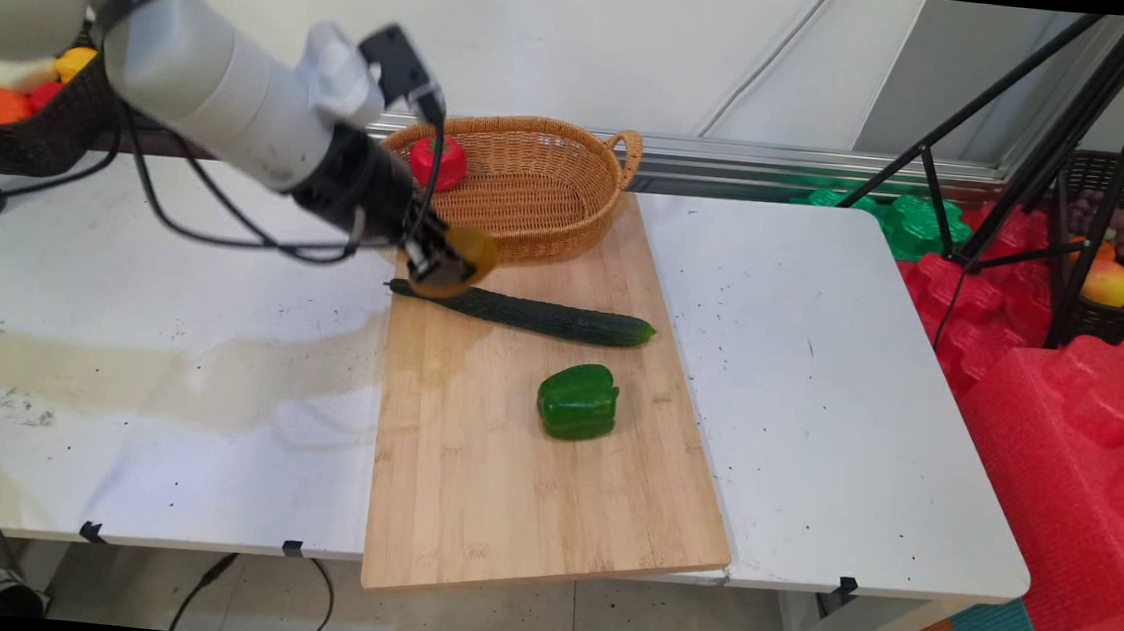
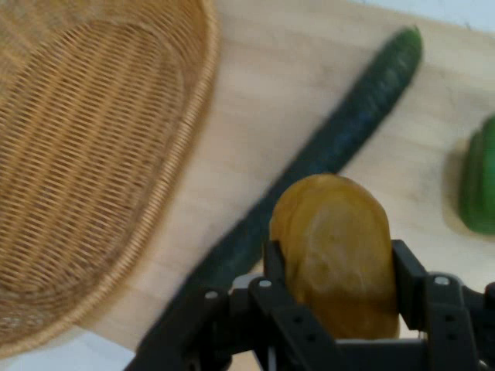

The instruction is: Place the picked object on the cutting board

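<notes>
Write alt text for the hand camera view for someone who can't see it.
The gripper holds a yellow-brown potato above a wooden cutting board. A cucumber lies diagonally behind it, a wicker basket fills the left, and a green pepper shows at the right edge.

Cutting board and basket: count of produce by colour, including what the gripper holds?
Green: 2, cucumber and green pepper
Red: 1, red pepper in the basket
Brown-yellow: 1, potato in the gripper
Total: 4
</notes>
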`<state>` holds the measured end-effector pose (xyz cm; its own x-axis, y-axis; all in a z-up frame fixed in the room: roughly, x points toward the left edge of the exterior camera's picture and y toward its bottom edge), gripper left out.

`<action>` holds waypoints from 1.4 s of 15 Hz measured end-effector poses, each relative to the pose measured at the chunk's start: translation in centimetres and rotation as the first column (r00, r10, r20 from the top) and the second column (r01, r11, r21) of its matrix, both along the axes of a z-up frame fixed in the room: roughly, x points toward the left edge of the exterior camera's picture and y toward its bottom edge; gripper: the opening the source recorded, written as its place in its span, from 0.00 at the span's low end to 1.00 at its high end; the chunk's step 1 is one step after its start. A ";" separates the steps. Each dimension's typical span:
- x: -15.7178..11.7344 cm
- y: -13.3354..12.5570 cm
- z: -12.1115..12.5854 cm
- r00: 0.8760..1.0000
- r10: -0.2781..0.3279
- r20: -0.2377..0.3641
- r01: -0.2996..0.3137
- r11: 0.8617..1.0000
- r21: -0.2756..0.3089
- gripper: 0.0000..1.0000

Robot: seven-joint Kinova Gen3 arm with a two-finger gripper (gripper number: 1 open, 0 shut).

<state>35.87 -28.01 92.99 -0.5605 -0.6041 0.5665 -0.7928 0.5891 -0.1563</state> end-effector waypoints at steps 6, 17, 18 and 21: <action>-2.2 1.7 -3.9 0.996 -0.084 0.042 0.082 0.995 0.049 0.00; -4.1 0.4 -9.1 0.981 -0.180 0.078 0.171 0.980 0.104 0.00; -4.2 0.3 -9.5 0.979 -0.188 0.082 0.179 0.978 0.107 0.00; -4.4 0.0 -10.3 0.973 -0.212 0.091 0.201 0.973 0.111 0.00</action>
<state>31.50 -28.04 82.71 -0.7303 -0.5204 0.4425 -0.6355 0.7551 -0.1609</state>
